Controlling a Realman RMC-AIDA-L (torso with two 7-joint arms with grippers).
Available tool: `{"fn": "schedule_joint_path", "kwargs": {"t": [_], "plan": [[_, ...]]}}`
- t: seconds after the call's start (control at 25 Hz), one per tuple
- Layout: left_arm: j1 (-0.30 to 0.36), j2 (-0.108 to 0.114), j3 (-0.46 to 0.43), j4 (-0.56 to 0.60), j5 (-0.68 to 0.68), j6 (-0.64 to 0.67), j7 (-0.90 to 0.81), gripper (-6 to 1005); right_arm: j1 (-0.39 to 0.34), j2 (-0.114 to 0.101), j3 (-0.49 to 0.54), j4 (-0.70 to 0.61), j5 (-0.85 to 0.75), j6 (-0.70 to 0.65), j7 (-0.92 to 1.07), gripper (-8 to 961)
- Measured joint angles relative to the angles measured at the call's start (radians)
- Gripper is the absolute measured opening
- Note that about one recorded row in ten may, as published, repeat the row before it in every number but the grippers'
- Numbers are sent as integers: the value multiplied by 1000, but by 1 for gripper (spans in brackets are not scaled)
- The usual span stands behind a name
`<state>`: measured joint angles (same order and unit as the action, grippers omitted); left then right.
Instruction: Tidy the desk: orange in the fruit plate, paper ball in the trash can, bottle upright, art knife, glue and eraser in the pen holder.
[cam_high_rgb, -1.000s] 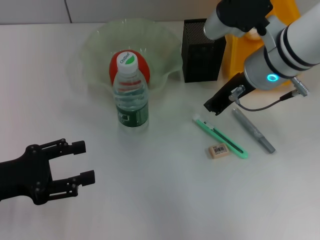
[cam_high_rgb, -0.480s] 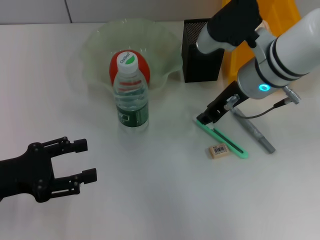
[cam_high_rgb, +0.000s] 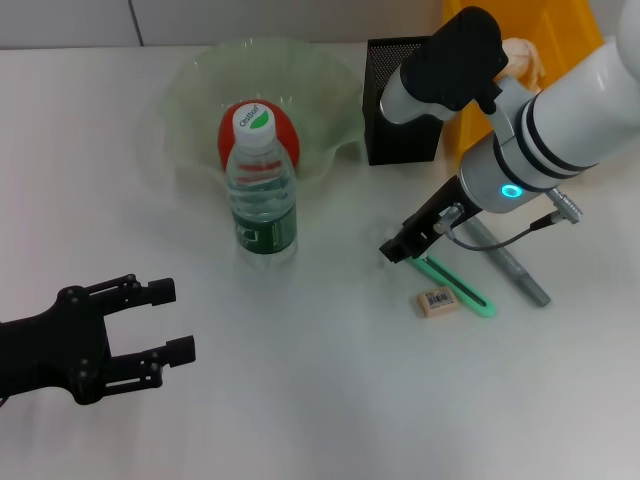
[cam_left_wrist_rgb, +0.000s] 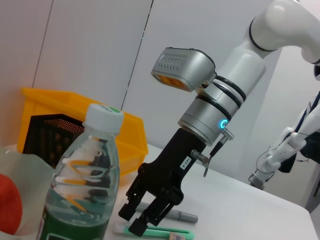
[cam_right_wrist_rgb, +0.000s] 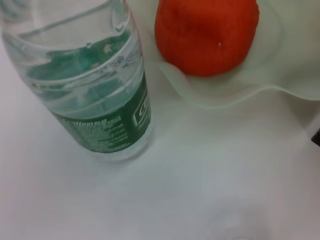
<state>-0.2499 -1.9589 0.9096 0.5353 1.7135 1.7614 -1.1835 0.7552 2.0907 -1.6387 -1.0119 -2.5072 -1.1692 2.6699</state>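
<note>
The green art knife (cam_high_rgb: 455, 283) lies flat on the desk, with the eraser (cam_high_rgb: 437, 301) beside it and the grey glue (cam_high_rgb: 510, 262) on its other side. My right gripper (cam_high_rgb: 398, 246) hangs low over the knife's end nearest the bottle, open, holding nothing; the left wrist view shows it (cam_left_wrist_rgb: 133, 221) just above the knife (cam_left_wrist_rgb: 160, 231). The bottle (cam_high_rgb: 262, 190) stands upright in front of the fruit plate (cam_high_rgb: 190, 80), which holds the orange (cam_high_rgb: 285, 130). A paper ball (cam_high_rgb: 522, 58) rests in the yellow trash can (cam_high_rgb: 560, 30). My left gripper (cam_high_rgb: 165, 320) is open at the near left.
The black mesh pen holder (cam_high_rgb: 400, 100) stands behind the right arm, between the plate and the yellow trash can. The right wrist view shows only the bottle (cam_right_wrist_rgb: 90, 85), the orange (cam_right_wrist_rgb: 205, 35) and the plate's wavy rim (cam_right_wrist_rgb: 235, 92).
My right gripper has dropped and opened above the knife's end nearest the bottle. The left arm has barely moved.
</note>
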Motion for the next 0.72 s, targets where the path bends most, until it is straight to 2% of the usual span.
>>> {"fn": "schedule_joint_path", "kwargs": {"t": [0.44, 0.72], "plan": [[2, -6, 0, 0, 0, -20, 1, 784, 17, 0, -9, 36, 0, 10, 5, 443], [4, -6, 0, 0, 0, -20, 1, 784, 20, 0, -9, 48, 0, 23, 9, 291]]}}
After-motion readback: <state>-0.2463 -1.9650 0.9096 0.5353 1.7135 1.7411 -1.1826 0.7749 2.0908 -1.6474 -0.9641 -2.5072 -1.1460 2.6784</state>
